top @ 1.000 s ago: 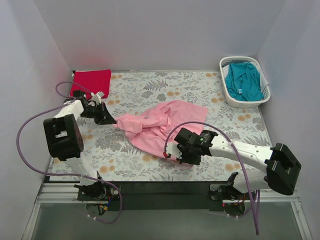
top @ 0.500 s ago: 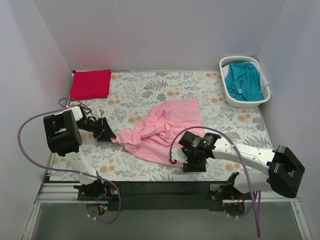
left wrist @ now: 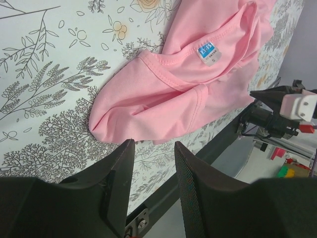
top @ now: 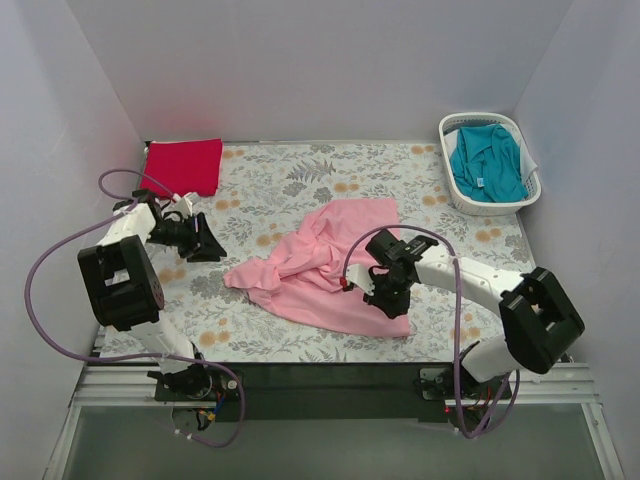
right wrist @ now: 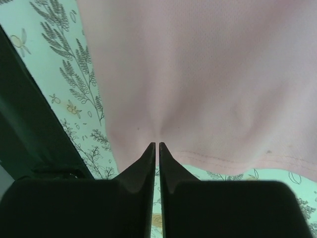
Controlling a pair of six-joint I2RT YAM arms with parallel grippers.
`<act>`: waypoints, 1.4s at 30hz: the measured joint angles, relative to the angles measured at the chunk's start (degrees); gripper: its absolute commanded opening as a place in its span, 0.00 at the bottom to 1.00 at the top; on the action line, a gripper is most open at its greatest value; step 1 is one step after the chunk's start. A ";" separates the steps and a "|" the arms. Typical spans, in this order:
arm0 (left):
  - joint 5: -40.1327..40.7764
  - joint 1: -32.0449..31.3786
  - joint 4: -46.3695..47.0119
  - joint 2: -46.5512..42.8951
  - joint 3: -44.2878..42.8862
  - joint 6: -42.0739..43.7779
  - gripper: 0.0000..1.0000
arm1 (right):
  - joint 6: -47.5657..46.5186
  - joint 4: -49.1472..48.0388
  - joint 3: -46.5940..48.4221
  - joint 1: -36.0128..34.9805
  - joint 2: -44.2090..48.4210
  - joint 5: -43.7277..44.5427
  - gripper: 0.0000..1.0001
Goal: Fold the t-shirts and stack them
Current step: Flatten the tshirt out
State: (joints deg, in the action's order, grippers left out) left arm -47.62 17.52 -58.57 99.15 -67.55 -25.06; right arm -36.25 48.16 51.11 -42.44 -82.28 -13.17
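One pink t-shirt (top: 320, 275) | blue tag (left wrist: 208, 53), seemingly "S" | left end effector (left wrist: 153, 148) apart | right end effector (right wrist: 157, 145) pinching it

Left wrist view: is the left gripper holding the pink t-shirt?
No, the left gripper is open and empty; the pink t-shirt lies on the patterned cloth just past its tips.

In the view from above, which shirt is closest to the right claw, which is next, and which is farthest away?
1. Light pink crumpled t-shirt: right under the right claw, mid-table.
2. Teal t-shirt: in the white slatted basket, far right corner.
3. Bright red folded t-shirt: far left corner.
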 measured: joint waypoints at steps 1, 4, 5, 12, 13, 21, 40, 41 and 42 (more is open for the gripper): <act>-0.09 0.00 0.07 0.00 0.00 0.24 0.37 | 0.00 -0.72 -0.55 0.09 -1.16 0.31 0.09; -0.26 0.02 0.24 -0.15 0.02 0.96 0.36 | 0.22 -2.38 -1.70 0.81 -3.87 1.27 0.09; -0.26 0.02 0.39 -0.31 0.20 1.33 0.36 | 0.28 -3.30 -1.92 1.22 -4.72 1.64 0.08; 0.92 -0.04 2.56 -2.40 6.23 2.97 0.35 | 3.06 -4.57 -0.55 4.96 -8.61 2.99 0.07; 1.18 -0.11 3.02 -2.38 7.50 2.91 0.36 | 3.32 -4.42 0.13 5.66 -9.44 3.10 0.07; 3.28 -7.08 6.43 -6.12 10.47 3.34 0.42 | 4.28 -3.82 5.01 10.25 -13.27 5.03 0.11; 24.94 -40.83 16.98 -24.55 18.47 18.75 0.37 | -5.62 0.20 -7.08 9.79 6.21 1.11 0.39; 25.33 -40.94 17.31 -24.04 18.45 18.91 0.36 | -5.79 0.63 -8.11 8.96 6.21 1.29 0.39; 25.70 -40.89 17.62 -23.47 18.43 18.91 0.37 | -5.88 0.94 -8.72 8.17 6.21 1.49 0.39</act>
State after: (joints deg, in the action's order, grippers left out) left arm -21.91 -23.38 -40.95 75.68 -49.12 -6.15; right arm -42.13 49.10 42.39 -34.26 -76.07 -11.68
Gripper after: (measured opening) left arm 0.368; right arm 0.391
